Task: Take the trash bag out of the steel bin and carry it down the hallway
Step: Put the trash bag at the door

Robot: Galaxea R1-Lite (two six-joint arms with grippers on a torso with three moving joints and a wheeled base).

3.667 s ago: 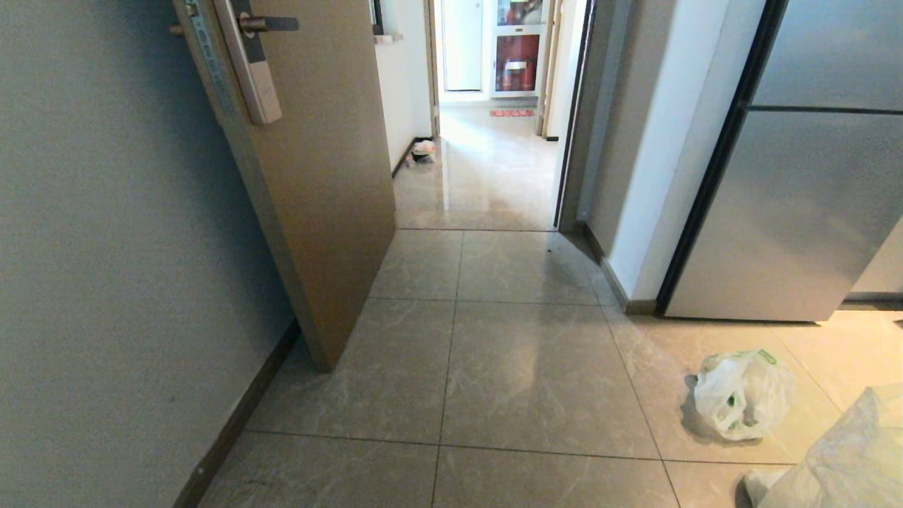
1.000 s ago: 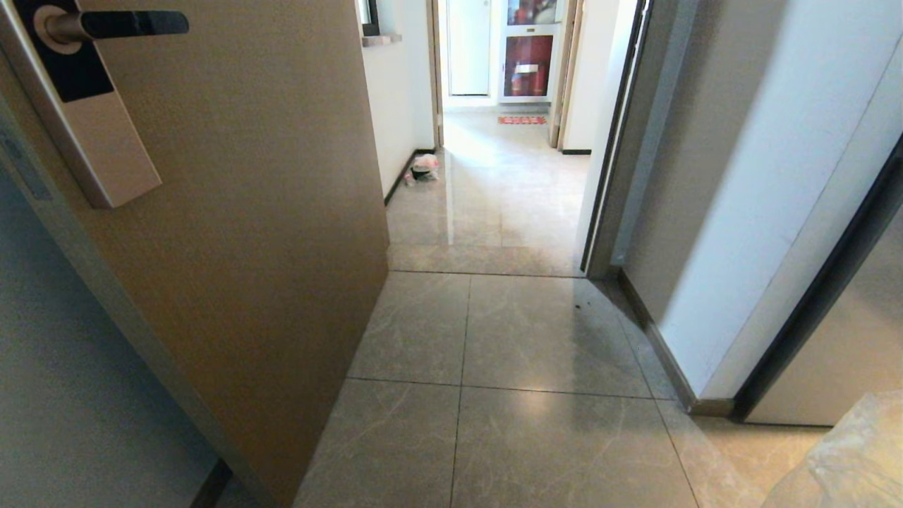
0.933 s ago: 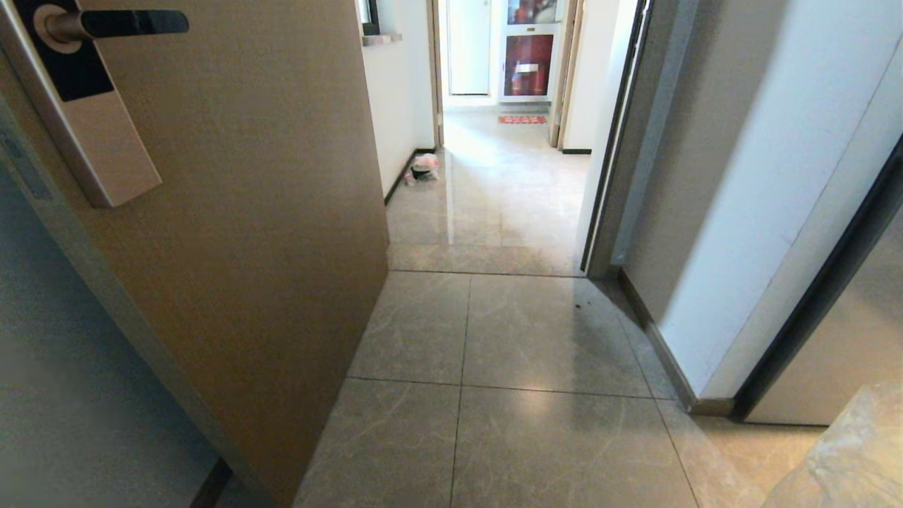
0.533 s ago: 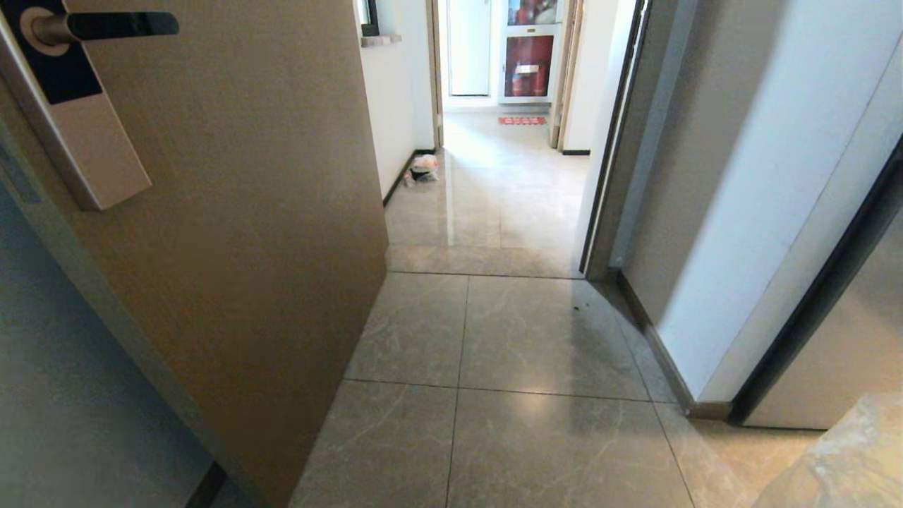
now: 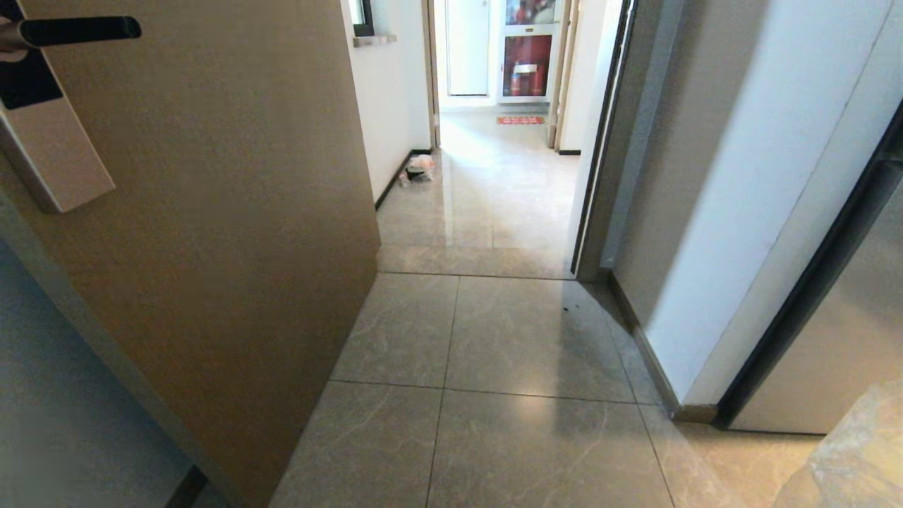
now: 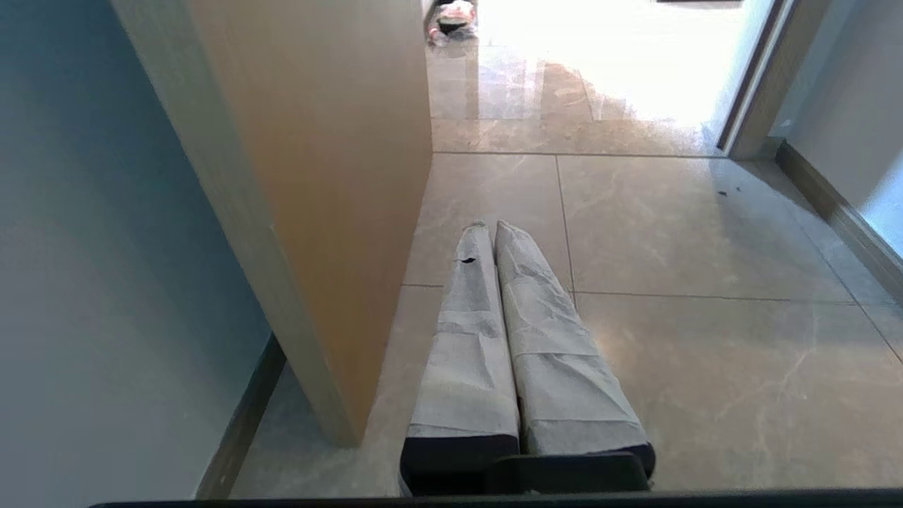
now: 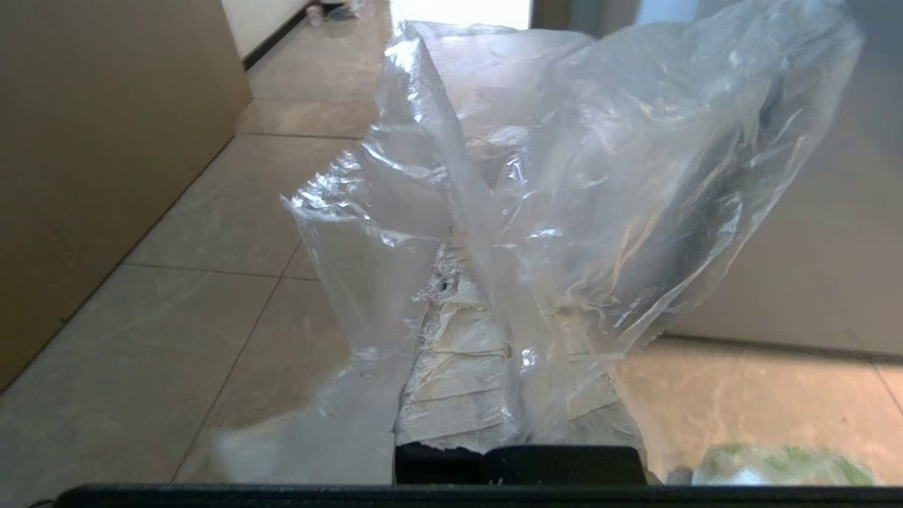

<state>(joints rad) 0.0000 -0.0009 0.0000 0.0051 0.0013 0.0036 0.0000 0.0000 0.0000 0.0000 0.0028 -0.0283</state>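
Trash bag pinched between the right gripper jaws

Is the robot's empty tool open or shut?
Shut. The left tool's two wrapped fingers lie pressed side by side above the floor, holding nothing.

Glossy tiled floor (small far litter)

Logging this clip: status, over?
Right gripper shut on trash bag. Left gripper shut, empty. Hallway ahead; open door crowds the left.
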